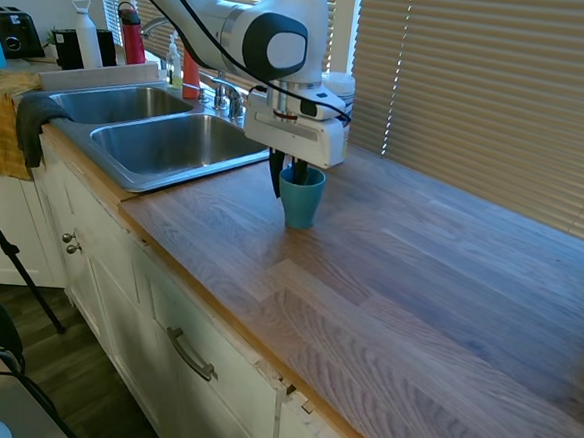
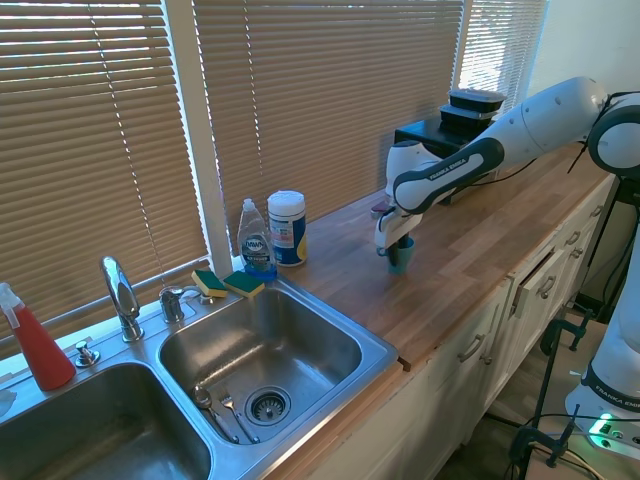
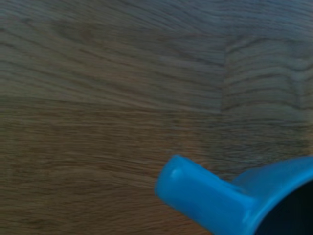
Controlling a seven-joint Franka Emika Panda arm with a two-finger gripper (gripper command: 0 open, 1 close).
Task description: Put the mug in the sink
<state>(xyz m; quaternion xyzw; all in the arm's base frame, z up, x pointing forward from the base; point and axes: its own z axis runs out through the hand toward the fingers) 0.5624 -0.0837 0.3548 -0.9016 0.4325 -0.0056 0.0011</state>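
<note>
With the mug (image 1: 301, 198) upright, seen against the wooden tabletop (image 1: 418, 278), I have the tool (image 1: 288, 175) lowered straight over it, one dark finger (image 1: 275, 175) down outside the wall on the sink side and the other apparently dipping inside the cup. That straddle of the rim reads to me as a wall pinch, sensible for a small tapering cup. Whether the fingers have actually closed on the wall I cannot tell; the gap is too small and shadowed in both outside views.

My first exterior view places the mug just right of the sink (image 1: 167, 145), close to the near basin's rim, so the carry I expect is short: clear the raised rim, lower into the basin. Whether the lift has begun I cannot judge either.

From the second exterior view I get what the first hides: cutlery (image 2: 215, 405) lying by the drain in the right basin, two sponges (image 2: 228, 283) on the ledge, a dish soap bottle (image 2: 256, 240) and a wipes canister (image 2: 287, 227) along the window side.

The wrist view shows the mug's handle (image 3: 205, 198), jutting out over bare wood grain.
</note>
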